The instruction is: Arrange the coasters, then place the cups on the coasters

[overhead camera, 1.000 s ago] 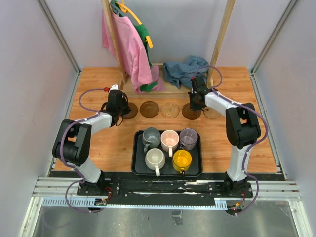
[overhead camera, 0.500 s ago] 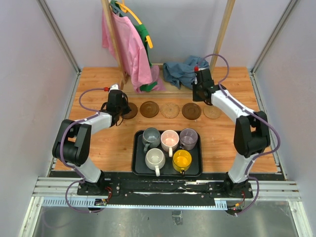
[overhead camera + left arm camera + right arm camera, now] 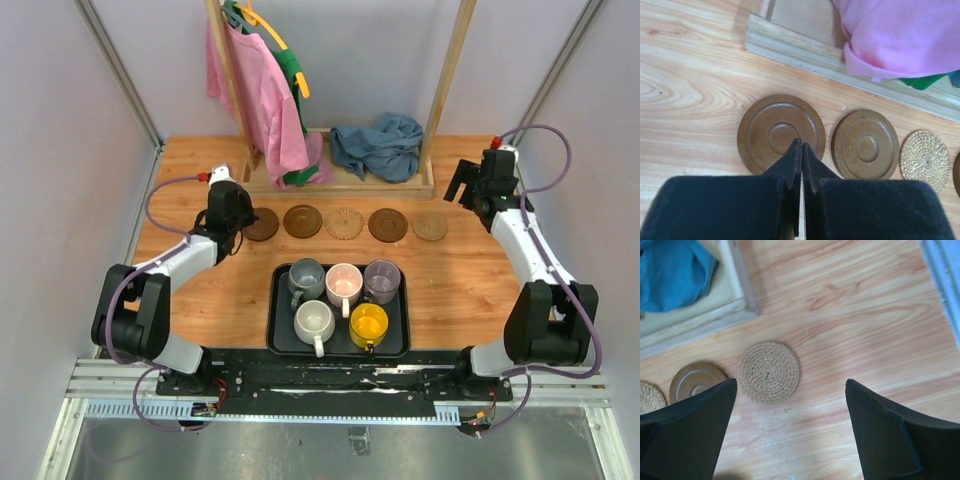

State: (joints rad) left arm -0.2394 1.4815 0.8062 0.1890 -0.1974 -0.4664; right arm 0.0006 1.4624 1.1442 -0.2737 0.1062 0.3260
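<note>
Several coasters lie in a row on the table: dark brown (image 3: pixel 263 224), dark brown (image 3: pixel 302 221), tan woven (image 3: pixel 345 223), dark brown (image 3: pixel 388 225), tan woven (image 3: pixel 431 226). Several cups stand on the black tray (image 3: pixel 280 345): grey (image 3: pixel 305 277), pink (image 3: pixel 344 283), lavender (image 3: pixel 382 280), white (image 3: pixel 314 322), yellow (image 3: pixel 369 324). My left gripper (image 3: pixel 801 142) is shut and empty, with its tips over the near edge of the leftmost coaster (image 3: pixel 781 132). My right gripper (image 3: pixel 791 381) hangs open and empty above bare table, just right of the rightmost woven coaster (image 3: pixel 769 372).
A wooden rack base (image 3: pixel 340 180) runs behind the coasters, with a blue cloth (image 3: pixel 378 145) on it and pink clothing (image 3: pixel 255 95) hanging from the left post. Grey walls close in both sides of the table.
My right gripper left the fourth coaster, rose, swung out to the far right and opened. The left gripper drew back slightly to the left and stayed shut.
</note>
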